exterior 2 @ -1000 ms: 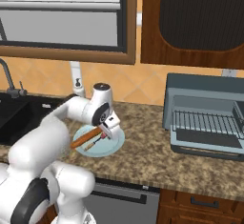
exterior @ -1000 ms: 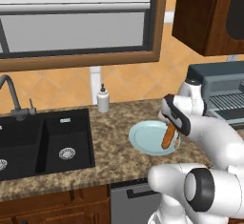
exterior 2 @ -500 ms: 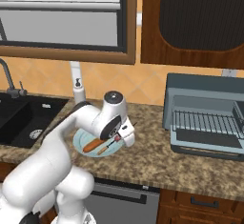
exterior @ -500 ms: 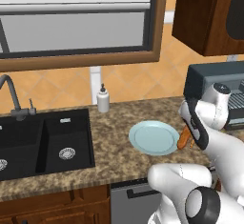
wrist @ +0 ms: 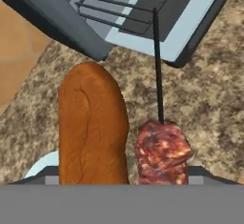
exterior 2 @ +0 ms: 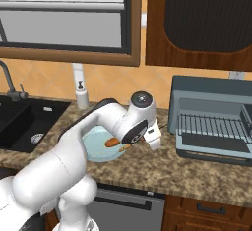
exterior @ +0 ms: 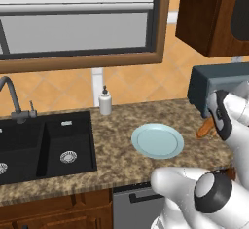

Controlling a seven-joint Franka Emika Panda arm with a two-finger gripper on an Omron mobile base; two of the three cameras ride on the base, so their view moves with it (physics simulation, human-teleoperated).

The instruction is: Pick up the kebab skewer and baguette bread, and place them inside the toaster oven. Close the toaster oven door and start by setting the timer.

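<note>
**Holdings at the gripper: bread and skewer, over the desk**

- My gripper (exterior 2: pixel 129 146): jaws standing wide, clasped around two items side by side. Positioned above the speckled brown desk (exterior 2: pixel 206 173), between the plate and the oven.
- Baguette bread (wrist: pixel 93 127): orange-brown loaf with a rounded end, held in my gripper, pointing out ahead of the hand. In the left base view its tip (exterior: pixel 206 127) pokes out beside my wrist, in front of the oven.
- Kebab skewer (wrist: pixel 162 151): dark red-brown meat chunks on a thin dark stick, held just right of the bread in the hand view; the stick runs forward toward the oven's open front.
- Toaster oven (exterior 2: pixel 216 119): slate blue-grey box at the right of the desk, against the wall. Wire rack visible inside.
- Toaster oven door (exterior 2: pixel 211 151): folded down and open, lying low in front of the rack.
- Plate (exterior: pixel 158 141): pale blue, round, on the desk left of my gripper, nothing on it.
- Sink (exterior: pixel 44 143): black double basin, far left, with a faucet.
- Soap bottle (exterior: pixel 105 102): white, upright near the wall, just right of the sink.
</note>
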